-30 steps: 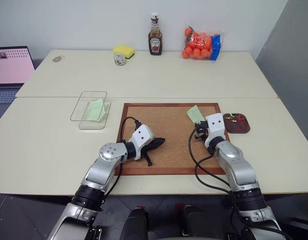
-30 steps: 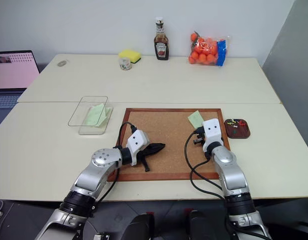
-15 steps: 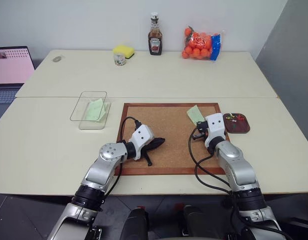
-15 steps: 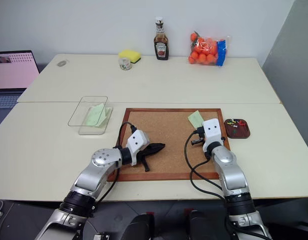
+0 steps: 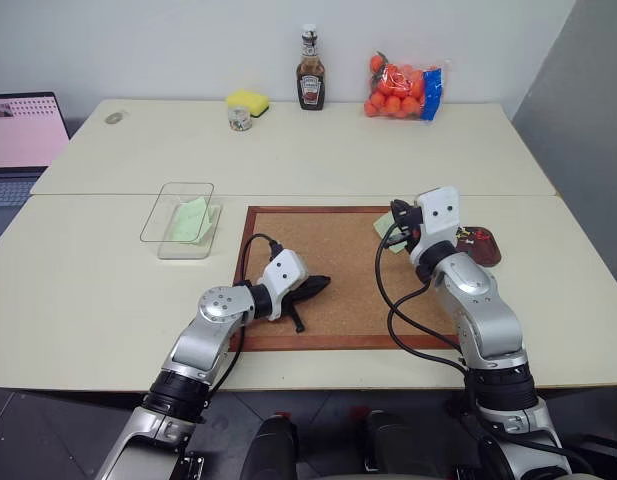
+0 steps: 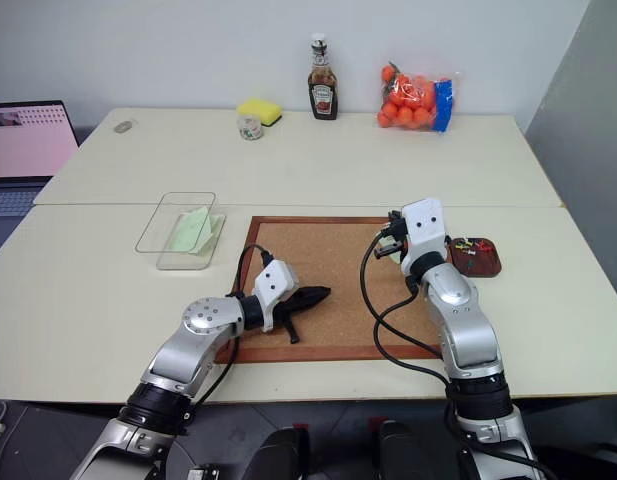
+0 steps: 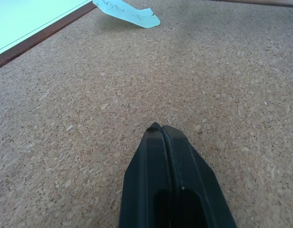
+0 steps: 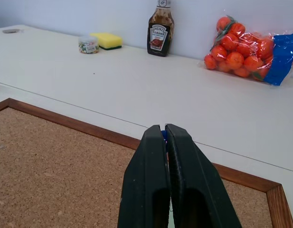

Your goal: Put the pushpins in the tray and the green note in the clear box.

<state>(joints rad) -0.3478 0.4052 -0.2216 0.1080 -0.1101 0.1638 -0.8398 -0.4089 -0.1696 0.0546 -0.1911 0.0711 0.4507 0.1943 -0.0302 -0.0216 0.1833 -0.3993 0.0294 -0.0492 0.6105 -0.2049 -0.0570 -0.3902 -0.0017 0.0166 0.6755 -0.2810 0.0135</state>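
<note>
A wood-framed corkboard is lying on a pale table. Along the far edge are standing a ketchup bottle, a yellow sponge, a small jar and a bag of oranges; a laptop is sitting at far left. The right gripper, clenched on a tiny blue-headed pushpin, is hovering over the board's far right corner, hiding most of a green note there. The left gripper, clenched empty, is resting on the cork. The clear box is holding another green slip. The tray, beside the board, is holding pushpins.
</note>
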